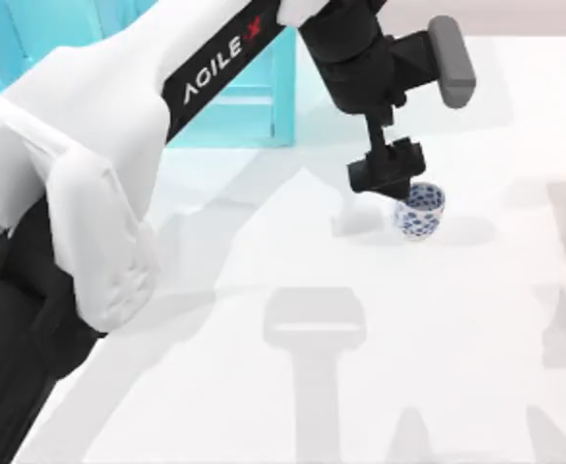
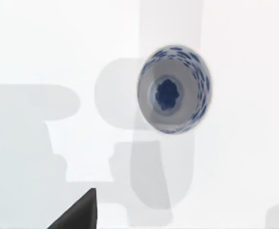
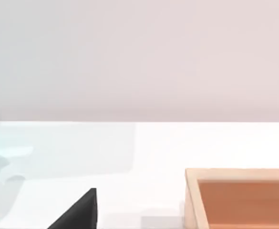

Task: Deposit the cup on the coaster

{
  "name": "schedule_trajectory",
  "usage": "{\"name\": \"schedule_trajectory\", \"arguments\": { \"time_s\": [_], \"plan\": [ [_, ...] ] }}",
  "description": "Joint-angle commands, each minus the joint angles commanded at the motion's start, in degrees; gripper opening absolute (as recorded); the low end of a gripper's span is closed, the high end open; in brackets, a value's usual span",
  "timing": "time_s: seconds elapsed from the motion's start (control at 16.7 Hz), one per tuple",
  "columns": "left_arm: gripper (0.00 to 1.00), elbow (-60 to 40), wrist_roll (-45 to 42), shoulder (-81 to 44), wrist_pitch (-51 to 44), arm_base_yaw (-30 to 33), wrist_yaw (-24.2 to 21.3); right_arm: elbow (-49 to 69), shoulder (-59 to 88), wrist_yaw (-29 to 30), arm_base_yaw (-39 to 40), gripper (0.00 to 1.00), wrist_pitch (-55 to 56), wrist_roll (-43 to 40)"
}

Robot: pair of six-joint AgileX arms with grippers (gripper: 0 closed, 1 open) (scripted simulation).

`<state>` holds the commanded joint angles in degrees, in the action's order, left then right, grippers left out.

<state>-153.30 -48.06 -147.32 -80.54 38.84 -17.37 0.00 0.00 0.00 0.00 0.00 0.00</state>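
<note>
One arm is at work: our left arm reaches across the desk (image 1: 263, 406) and its left gripper (image 1: 391, 184) hangs just beside and above the cup (image 1: 420, 210), which stands upright on the desk right of centre, toward the far side. In the left wrist view the cup (image 2: 173, 89) sits apart from the one finger (image 2: 79, 212) visible at the frame's edge, so we judge that it holds nothing; how far the fingers are spread we cannot tell. We cannot make out the coaster in these views. A wooden tray (image 3: 239, 198) lies in the right wrist view, where our right arm seems parked. We see two risks: descending off-centre could knock the rounded cup over or push it along the desk, and its smooth curved wall could slip from a shallow pinch.
</note>
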Motion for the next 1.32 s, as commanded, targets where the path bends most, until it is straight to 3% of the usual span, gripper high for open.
{"name": "schedule_trajectory", "arguments": {
  "time_s": [0.3,0.72,0.9,1.32],
  "plan": [
    [1.0,-11.6,-2.1,-7.6,-5.2,0.5,-1.1,0.0,0.0,0.0,0.0,1.0,0.0,0.0],
    [1.0,-12.8,-2.3,-8.2,-5.6,0.2,-1.1,0.0,0.0,0.0,0.0,1.0,0.0,0.0],
    [1.0,-10.6,-2.0,-8.4,-3.4,0.8,-1.1,0.0,0.0,0.0,0.0,1.0,0.0,0.0],
    [1.0,3.6,0.6,-10.0,13.5,3.5,-0.4,0.0,0.0,0.0,0.0,1.0,0.0,0.0]
  ]
}}
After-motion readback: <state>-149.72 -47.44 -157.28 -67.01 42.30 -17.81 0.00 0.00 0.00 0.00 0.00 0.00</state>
